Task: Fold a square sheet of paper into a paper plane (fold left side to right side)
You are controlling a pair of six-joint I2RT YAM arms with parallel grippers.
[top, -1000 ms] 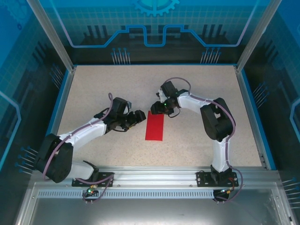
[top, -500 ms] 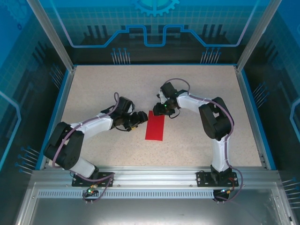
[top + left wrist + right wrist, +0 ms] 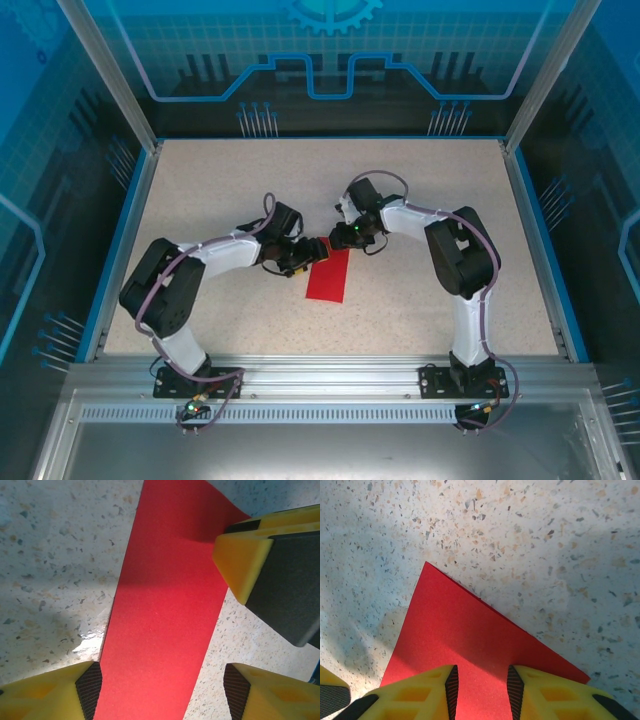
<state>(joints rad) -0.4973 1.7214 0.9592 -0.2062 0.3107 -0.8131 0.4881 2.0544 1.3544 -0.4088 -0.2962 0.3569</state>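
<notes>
Bright overhead light; soft shadows — small glare patch; close-ups sharp.

Overhead looks down; wrist views (close-up) share paper (image 3: 160,610)

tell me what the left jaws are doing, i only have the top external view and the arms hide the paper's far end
observer: left wrist camera shows the left gripper open, one jaw on each side of the red paper, which lies as a flat strip on the table
operator: and the right one
observer: right wrist camera: the right gripper sits over the paper's end, jaws a narrow gap apart with red showing between them
operator: pinching it
observer: cannot tell; the corner ahead of it lies flat
</notes>
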